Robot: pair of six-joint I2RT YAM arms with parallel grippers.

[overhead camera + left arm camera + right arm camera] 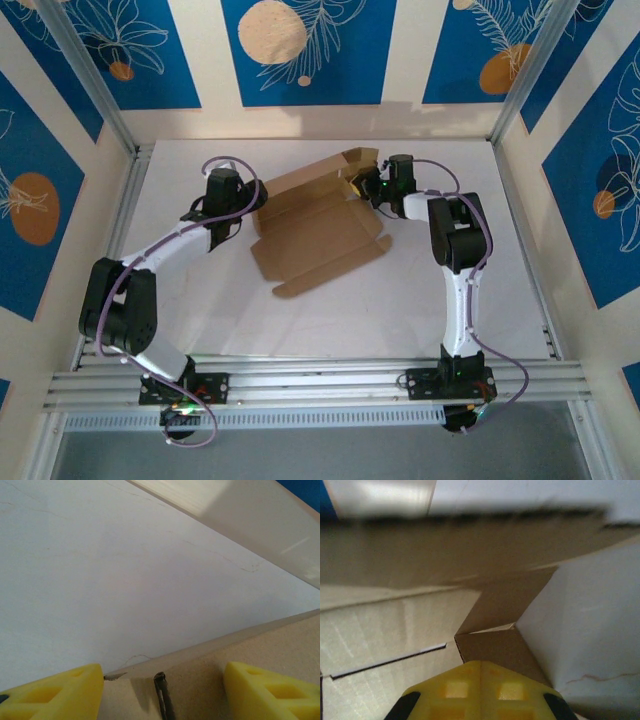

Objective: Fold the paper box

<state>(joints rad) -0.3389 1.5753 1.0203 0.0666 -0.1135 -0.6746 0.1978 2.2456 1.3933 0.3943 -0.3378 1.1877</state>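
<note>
The paper box (318, 235) is lying part-unfolded and mostly flat on the white worktop (430, 300), toward the far middle between both arms, with the flaps at its far right end standing up. The left gripper (162, 682) is sitting at the box's left edge, released, its yellow fingers (55, 695) parted and straddling the cardboard edge without pinching it; bare worktop is showing beyond. The right gripper (480, 666) is reaching in at the far right corner, clenched shut, its tips touching a small brown flap (492, 647) at a crease; cannot tell if any cardboard is being nipped. A raised panel (445, 555) is standing over it.
</note>
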